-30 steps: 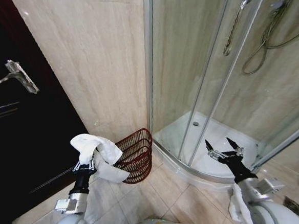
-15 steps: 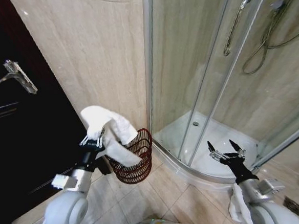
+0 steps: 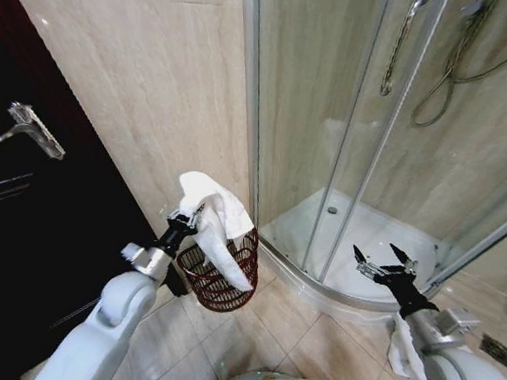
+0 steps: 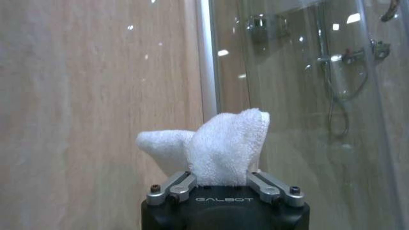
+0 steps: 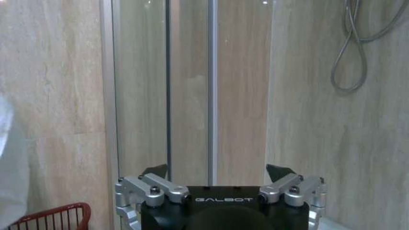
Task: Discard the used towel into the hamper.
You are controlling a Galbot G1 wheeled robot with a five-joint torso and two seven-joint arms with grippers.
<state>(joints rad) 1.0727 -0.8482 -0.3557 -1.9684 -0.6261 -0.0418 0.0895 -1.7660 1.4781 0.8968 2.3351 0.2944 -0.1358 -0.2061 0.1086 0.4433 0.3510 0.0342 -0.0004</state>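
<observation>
- Head view: I am seeing my left pincer clamping the white towel and holding it up above the dark red wire hamper. The towel's loose end is draping down over the hamper's rim and into its opening. The hamper is standing on the tiled floor, against the beige wall and just beside the glass shower enclosure. My right pincer is hovering low in front of the shower tray, its jaws spread wide and gripping nothing.
- Left wrist view: I am watching the left pincer pinching a bunched fold of the towel.
- Right wrist view: the right pincer is gaping wide, and the hamper's rim is peeking in near the wall.
</observation>
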